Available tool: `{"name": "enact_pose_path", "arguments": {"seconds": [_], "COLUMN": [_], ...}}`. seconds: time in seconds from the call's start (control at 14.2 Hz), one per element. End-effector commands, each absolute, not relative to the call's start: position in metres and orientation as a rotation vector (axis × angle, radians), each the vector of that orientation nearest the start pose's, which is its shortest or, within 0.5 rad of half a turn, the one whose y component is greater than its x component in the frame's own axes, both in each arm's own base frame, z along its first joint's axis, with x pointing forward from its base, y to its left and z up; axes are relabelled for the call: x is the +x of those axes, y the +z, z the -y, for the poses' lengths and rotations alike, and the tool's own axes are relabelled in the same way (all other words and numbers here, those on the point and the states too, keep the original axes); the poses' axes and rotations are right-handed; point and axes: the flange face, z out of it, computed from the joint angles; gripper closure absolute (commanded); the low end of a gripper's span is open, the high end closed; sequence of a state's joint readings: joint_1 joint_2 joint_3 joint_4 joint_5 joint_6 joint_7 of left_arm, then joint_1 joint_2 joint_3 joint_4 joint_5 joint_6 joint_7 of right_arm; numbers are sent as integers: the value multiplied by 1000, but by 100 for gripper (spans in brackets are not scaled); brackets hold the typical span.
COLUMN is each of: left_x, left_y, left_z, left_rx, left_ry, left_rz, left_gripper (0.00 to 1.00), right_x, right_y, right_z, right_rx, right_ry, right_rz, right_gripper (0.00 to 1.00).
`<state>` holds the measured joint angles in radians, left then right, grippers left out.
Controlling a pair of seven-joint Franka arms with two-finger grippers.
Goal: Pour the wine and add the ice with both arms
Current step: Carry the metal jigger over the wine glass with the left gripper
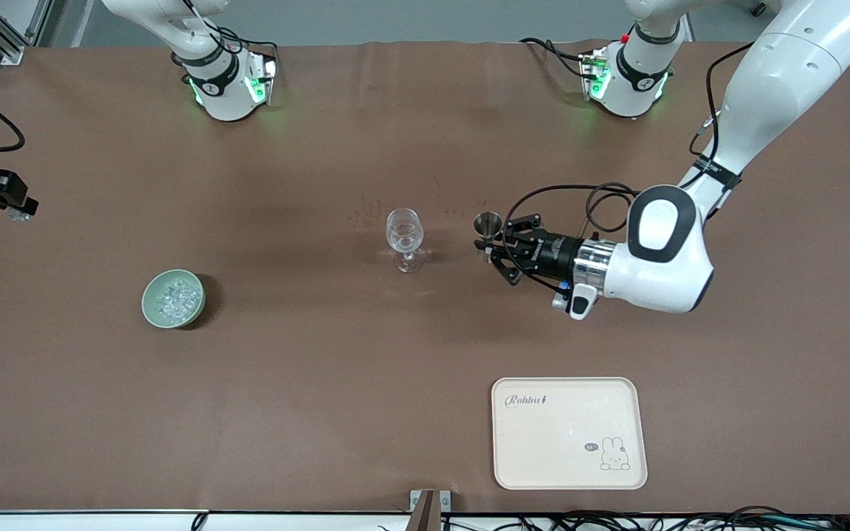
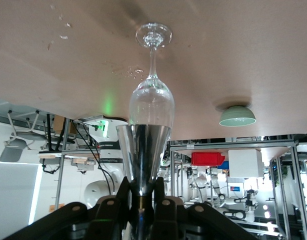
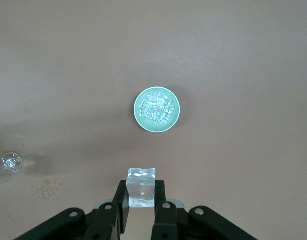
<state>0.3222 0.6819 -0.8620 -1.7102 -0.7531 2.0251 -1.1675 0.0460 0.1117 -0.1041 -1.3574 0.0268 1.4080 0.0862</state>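
Observation:
A clear stemmed wine glass (image 1: 404, 237) stands mid-table. My left gripper (image 1: 495, 247) is shut on the waist of a steel jigger (image 1: 487, 225), held upright beside the glass toward the left arm's end. In the left wrist view the jigger (image 2: 143, 155) sits between the fingers with the glass (image 2: 151, 100) just past it. My right gripper (image 1: 15, 210) is at the right arm's end, shut on one ice cube (image 3: 142, 187). The pale green bowl (image 1: 148, 306) holds many ice lumps (image 1: 178, 299). In the right wrist view the bowl (image 3: 138, 117) lies below the gripper (image 3: 142, 197).
A cream tray (image 1: 569, 434) with a rabbit print lies near the front camera, toward the left arm's end. Both arm bases stand along the table edge farthest from that camera. A brown mat covers the table.

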Motion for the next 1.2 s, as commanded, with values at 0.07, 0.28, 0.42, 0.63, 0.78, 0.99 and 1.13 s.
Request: {"name": "enact_pose_path", "arguments": {"seconds": [0.07,0.28,0.42,0.63,0.78,0.99,1.13], "left_x": [568,557,546,539,536,536,532], "left_y": [339,339,347,350,349,351,353], "left_z": [343,367,383,394,401,404,413], "left_rx": [1845,1866,1882,1994,2025,2018,2002], "left_ry": [-1244,-1231,-1219,-1137,-1100,-1076,-1065], "left_rz": [-1344,-1381,-1413,-1492,-1531,-1540,-1574], "left_gripper": [99,99,99,99,99,99,99], "right_x": [569,569,569,570,570,569,570], "right_y": [648,647,647,646,646,647,646], "right_z": [25,25,25,26,25,25,25], "right_rx": [-3131,-3129,-3128,-3126,-3125,-3123,-3124], "right_ry": [91,93,91,98,96,93,93], "right_rz": [-235,-237,-237,-239,-236,-236,-236], "right_gripper": [99,99,99,99,99,99,99]}}
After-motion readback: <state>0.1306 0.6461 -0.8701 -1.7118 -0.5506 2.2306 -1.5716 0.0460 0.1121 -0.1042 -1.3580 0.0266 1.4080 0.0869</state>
